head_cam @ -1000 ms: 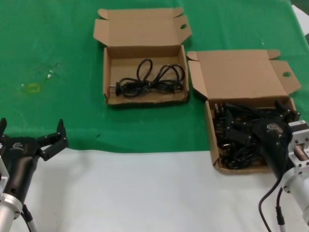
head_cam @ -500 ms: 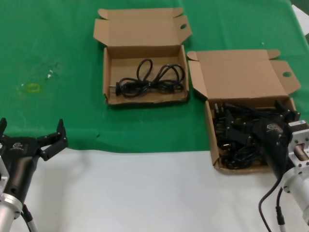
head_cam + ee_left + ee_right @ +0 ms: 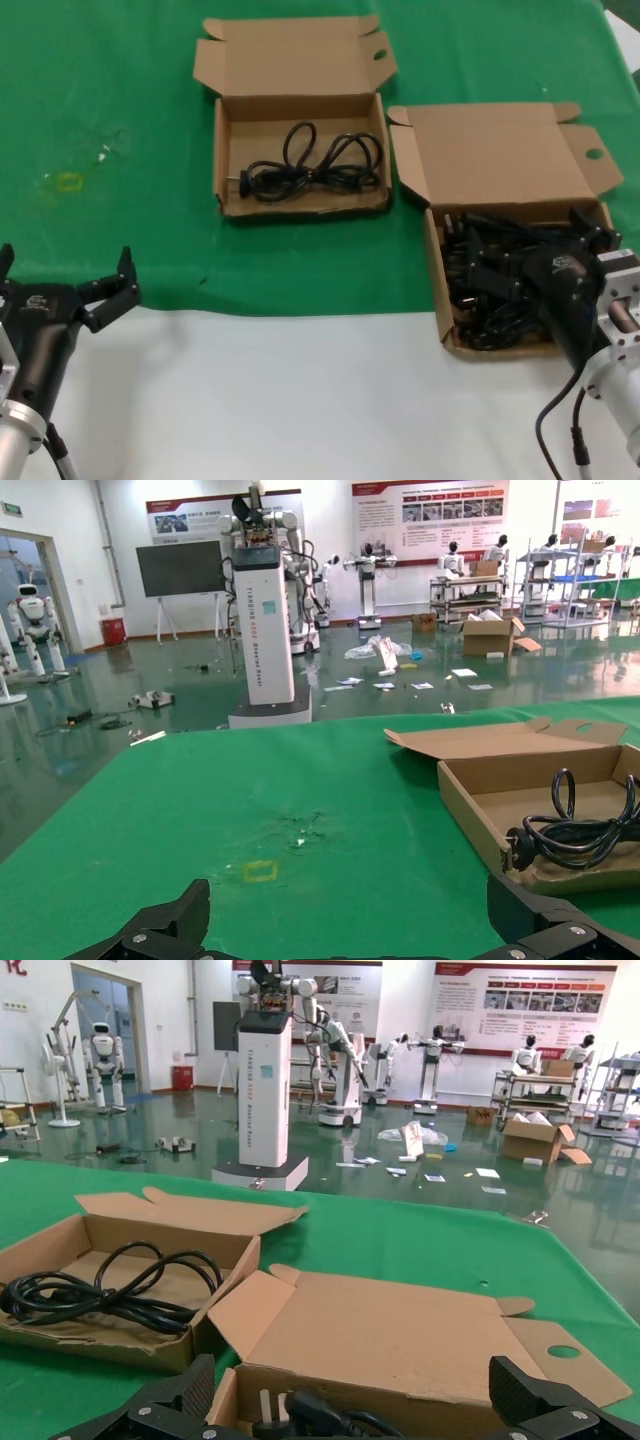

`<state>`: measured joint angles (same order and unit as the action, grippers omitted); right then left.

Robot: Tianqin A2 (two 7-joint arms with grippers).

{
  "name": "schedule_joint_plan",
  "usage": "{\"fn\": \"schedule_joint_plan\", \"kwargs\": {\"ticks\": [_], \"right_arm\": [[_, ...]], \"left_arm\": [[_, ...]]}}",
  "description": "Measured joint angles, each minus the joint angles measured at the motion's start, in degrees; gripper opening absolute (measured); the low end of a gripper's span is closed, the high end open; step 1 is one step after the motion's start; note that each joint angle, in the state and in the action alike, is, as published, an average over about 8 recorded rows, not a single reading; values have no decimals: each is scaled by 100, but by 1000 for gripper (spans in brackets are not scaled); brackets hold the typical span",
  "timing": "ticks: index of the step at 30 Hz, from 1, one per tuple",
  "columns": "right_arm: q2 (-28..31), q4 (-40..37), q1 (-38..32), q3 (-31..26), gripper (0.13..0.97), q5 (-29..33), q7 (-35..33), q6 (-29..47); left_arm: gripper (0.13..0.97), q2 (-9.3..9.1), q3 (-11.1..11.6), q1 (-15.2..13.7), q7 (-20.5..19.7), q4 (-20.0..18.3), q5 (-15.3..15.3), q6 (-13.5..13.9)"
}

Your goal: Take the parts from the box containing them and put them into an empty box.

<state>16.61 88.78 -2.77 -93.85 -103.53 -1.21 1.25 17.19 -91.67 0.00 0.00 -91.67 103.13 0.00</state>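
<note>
**Over the full carton: right gripper held still above the cord tangle**

Down at the right of the table, hovering low over the tall-lidded carton (image 3: pixel 500 160), right gripper (image 3: pixel 520 262) with jaws spread wide, fingers above the heaped black power cords (image 3: pixel 480 290) and not yet closing on any one of them. Sitting across the green cloth (image 3: pixel 120 90) to the left, the wider short-lidded carton (image 3: pixel 290 60), already holding one looped cord (image 3: pixel 310 168) along its floor. Waiting at the near left corner, above the white table edge (image 3: pixel 300 400), left gripper (image 3: pixel 65 290), jaws also standing open, holding nothing.

Judging the risk now: cords lying crossed and looped through each other, so closing on one loop probably dragging up a neighbour or two with it. Snagging a plug prong under another cable also looking likely, and pulling hard possibly tipping or sliding the light cardboard carton. Pinching only a thin strand, rather than a bundle, risking a slip partway across to the other carton.
</note>
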Motion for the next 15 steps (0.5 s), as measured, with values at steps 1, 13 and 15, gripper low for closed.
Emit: {"fn": "schedule_joint_plan", "kwargs": {"ticks": [1, 13, 15], "right_arm": [[0, 0, 0, 0, 966, 0, 0, 0], [0, 0, 0, 0, 966, 0, 0, 0], [0, 0, 0, 0, 966, 0, 0, 0]], "left_arm": [[966, 0, 0, 0, 0, 0, 0, 0], [966, 0, 0, 0, 0, 0, 0, 0], [966, 0, 0, 0, 0, 0, 0, 0]]}}
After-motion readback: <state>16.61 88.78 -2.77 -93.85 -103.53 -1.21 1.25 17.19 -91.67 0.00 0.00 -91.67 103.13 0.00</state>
